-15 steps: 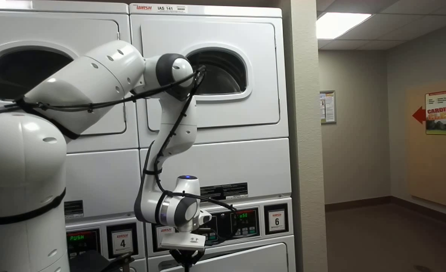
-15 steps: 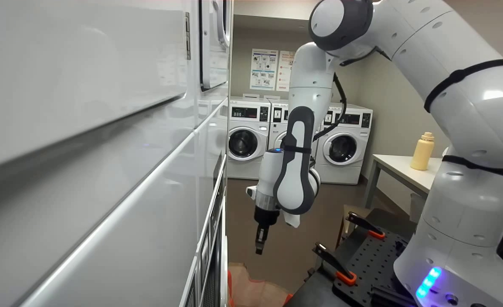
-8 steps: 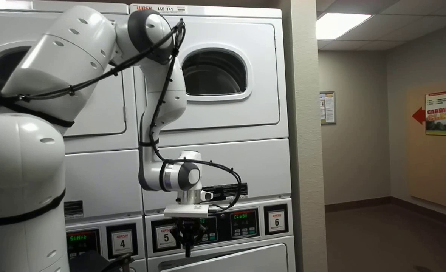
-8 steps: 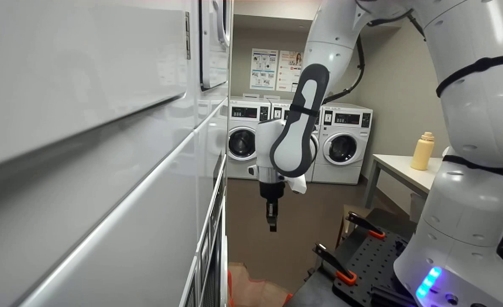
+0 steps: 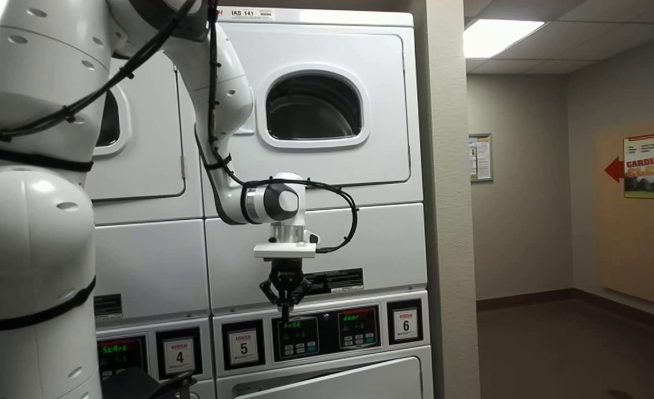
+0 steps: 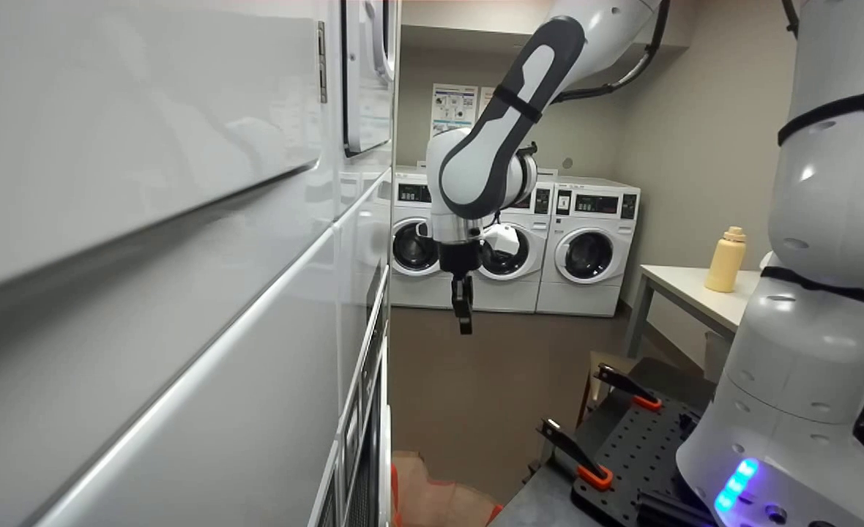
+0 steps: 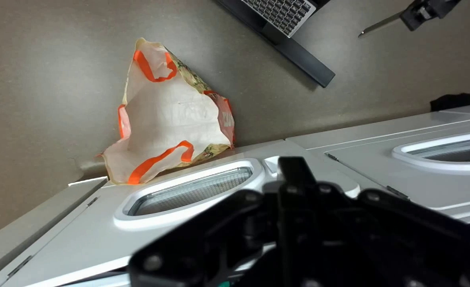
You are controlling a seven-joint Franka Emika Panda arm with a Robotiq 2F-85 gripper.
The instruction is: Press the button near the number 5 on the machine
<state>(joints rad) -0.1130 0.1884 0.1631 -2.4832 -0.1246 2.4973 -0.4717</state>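
The machine is a white stacked dryer with a dark porthole window. The number 5 tag is left of its dark control strip. Beside the tag is a panel with a green display, small grey buttons and one green button. My gripper is shut, points down, and its tips overlap the panel's top edge in an exterior view. In an exterior view the gripper stands apart from the machine's front. In the wrist view the black fingers are together; the button panel is mostly hidden behind them.
A second panel and the number 6 tag are to the right. A bag with orange handles stands on the floor by the lower door. Clamps hold the robot's base plate.
My arm has risen, lifting the gripper from below the control strip to its top edge and slightly right. The number 5 tag and its panel are uncovered. The gripper stays shut.
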